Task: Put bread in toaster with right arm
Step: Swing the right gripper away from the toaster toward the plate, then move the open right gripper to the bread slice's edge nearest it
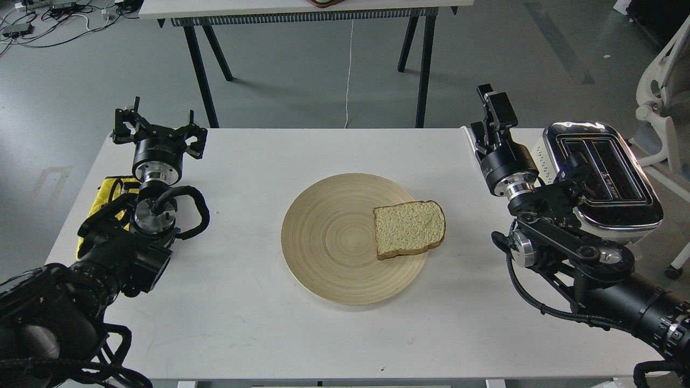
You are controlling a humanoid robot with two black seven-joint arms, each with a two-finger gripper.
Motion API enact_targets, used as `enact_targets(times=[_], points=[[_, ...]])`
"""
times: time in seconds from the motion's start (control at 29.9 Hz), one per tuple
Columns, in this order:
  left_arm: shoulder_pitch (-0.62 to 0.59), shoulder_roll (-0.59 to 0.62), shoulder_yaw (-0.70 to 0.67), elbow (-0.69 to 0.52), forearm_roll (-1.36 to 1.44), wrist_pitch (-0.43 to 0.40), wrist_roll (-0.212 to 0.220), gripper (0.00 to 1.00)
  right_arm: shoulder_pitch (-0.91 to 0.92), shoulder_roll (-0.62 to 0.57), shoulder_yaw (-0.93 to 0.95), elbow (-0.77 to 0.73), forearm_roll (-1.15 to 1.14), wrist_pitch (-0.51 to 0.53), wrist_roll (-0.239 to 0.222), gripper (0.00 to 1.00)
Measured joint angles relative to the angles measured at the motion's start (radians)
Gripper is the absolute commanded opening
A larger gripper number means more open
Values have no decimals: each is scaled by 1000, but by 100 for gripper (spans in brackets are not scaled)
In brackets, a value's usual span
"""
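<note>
The bread (409, 228), a pale tan slice with a brown crust, lies flat on the right part of a round wooden plate (329, 237) in the middle of the white table. The toaster (604, 178), cream-white with a chrome top and two empty slots, stands at the table's right edge. My right gripper (493, 99) points up and away, just left of the toaster and well above and right of the bread. Its two fingers stand wide open and hold nothing. My left gripper (159, 132), a multi-pronged claw, is spread open and empty at the far left.
A yellow cloth (110, 191) lies under my left arm at the table's left edge. A second table (302, 8) stands behind, with a white cord (349, 70) hanging to the floor. A white chair (666, 102) stands at the far right.
</note>
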Motion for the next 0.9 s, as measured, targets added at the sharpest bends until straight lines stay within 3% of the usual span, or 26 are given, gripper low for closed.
enact_targets(times=[0.67,0.9], points=[[0,-1,0,0,0,0,0,100,-94,-4,-265,-50,-3,-35,0,97],[0,-1,0,0,0,0,0,100,-107,5,-285,-54,-2,-47,0,83]])
